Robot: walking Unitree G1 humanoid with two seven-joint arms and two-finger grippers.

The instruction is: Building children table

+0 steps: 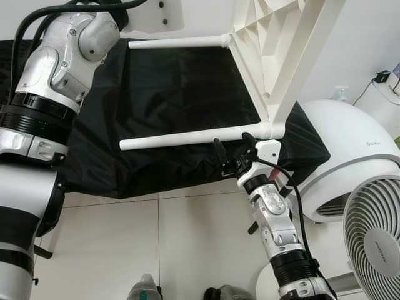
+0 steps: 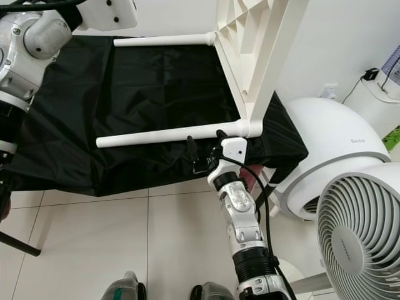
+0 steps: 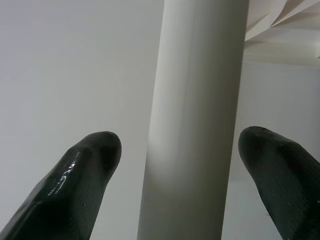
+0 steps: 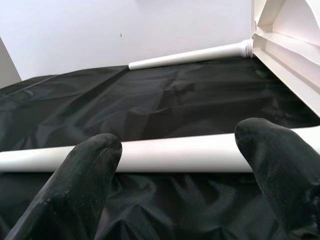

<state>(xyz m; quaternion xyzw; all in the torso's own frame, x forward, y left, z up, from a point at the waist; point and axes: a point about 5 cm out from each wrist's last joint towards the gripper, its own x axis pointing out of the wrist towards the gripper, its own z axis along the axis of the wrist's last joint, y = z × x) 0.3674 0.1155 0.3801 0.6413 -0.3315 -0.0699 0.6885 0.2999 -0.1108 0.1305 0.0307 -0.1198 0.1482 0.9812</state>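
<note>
Your right gripper [image 1: 234, 150] sits just below the near leg [image 1: 194, 136] of the white children's table [image 1: 281, 56], close to the end where that leg joins the tabletop corner. Its two black fingers [image 4: 85, 170] are spread wide with nothing between them — in the right wrist view the leg runs crosswise just beyond the fingertips, apart from both, so you have hold of nothing there. The table is tipped on its side, its ribbed underside facing your grippers and its legs pointing out sideways over a black cloth [image 1: 175, 81]. The far leg [image 1: 181, 42] lies well beyond the right gripper, on the other side of the cloth, and ends near your raised left arm [image 1: 69, 50]. Your left gripper [image 3: 180, 150] is open too — a white leg [image 3: 195, 120] stands lengthwise in the gap between its fingers, with space on either side, and you cannot tell from here whether either finger touches it. Beside your right arm stand a rounded white appliance [image 1: 350, 150] and a white fan [image 1: 375, 240] on the tiled floor [image 1: 156, 244].
</note>
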